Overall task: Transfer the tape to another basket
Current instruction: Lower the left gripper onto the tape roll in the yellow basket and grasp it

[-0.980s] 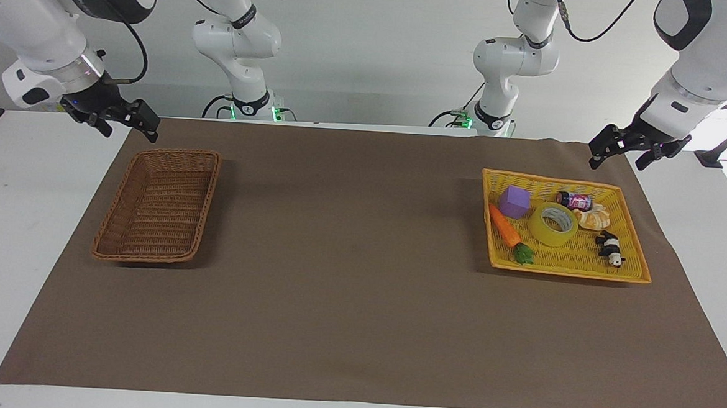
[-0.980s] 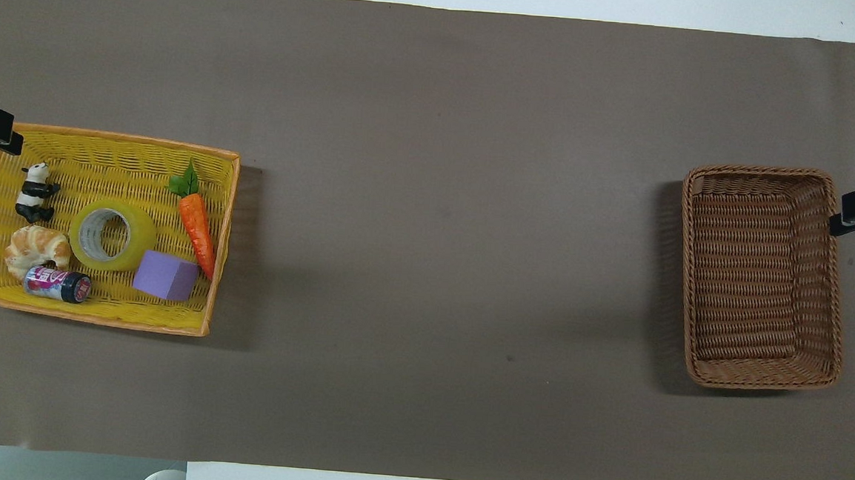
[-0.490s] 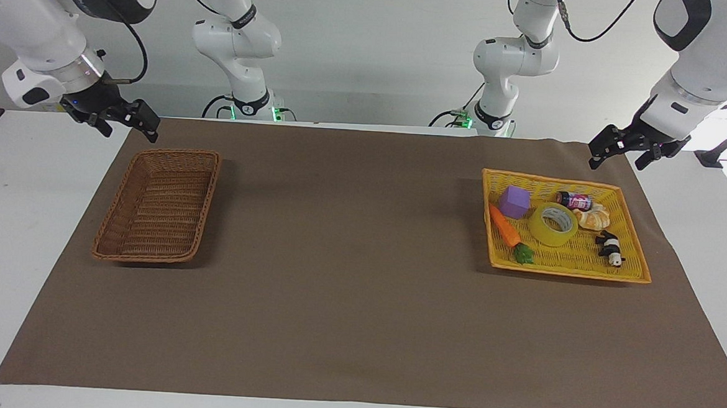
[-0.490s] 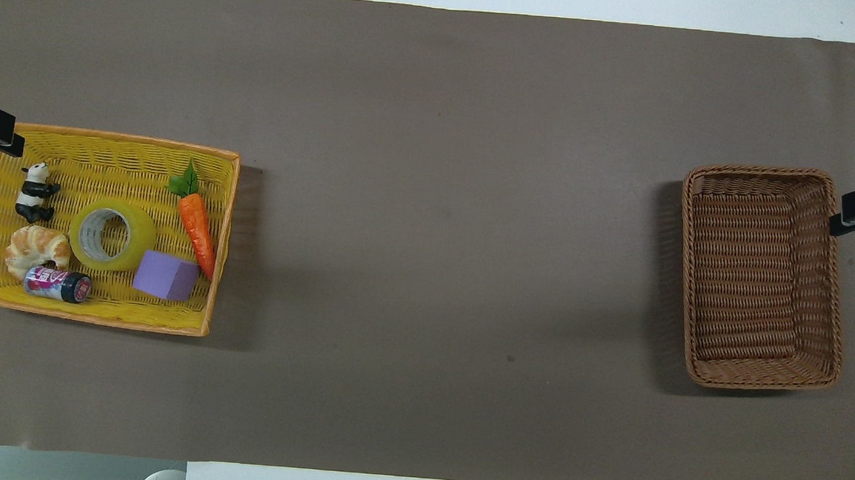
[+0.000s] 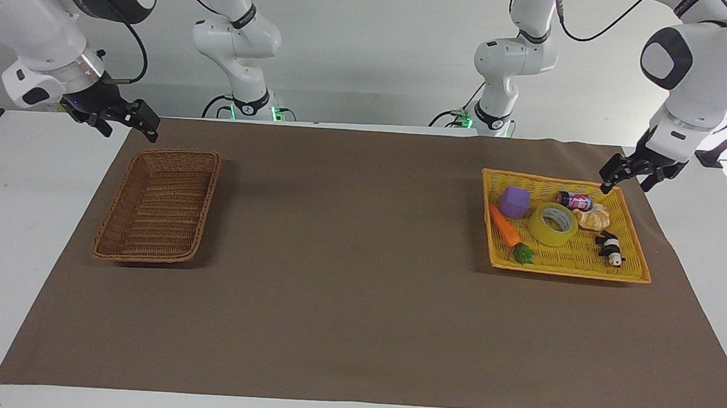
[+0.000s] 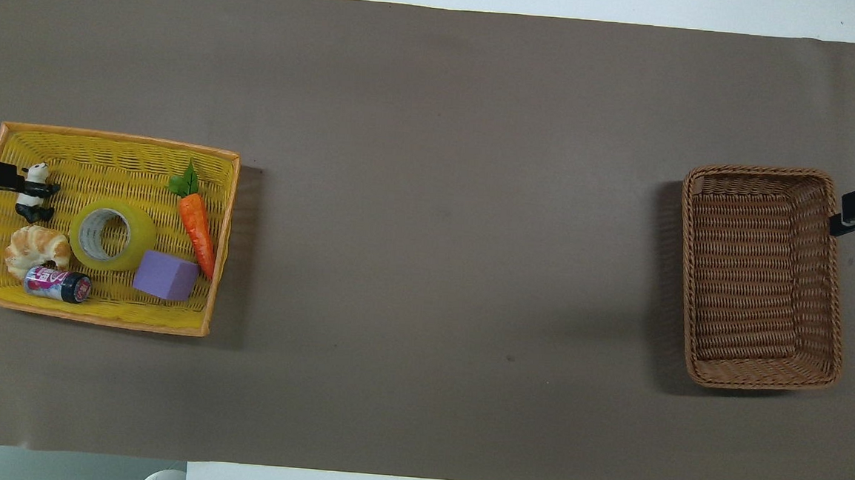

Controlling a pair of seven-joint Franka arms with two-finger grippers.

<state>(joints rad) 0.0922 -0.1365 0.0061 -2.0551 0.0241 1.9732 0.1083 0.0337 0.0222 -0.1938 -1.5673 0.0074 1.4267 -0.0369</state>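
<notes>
The fat roll of see-through yellow tape (image 5: 553, 224) lies flat in the bright yellow woven tray (image 5: 631, 268), between a purple block (image 5: 514, 202) and a bread roll (image 5: 592, 216). The left gripper (image 5: 632, 176) hangs over the tray's left edge, its jaws apart and empty. This looks like the reaching step. Next it must come down over the tape. The brown wicker basket (image 5: 108, 240) sits well apart. The right gripper (image 5: 121, 120) waits near it, jaws apart. From overhead, only the gripper tips show.
</notes>
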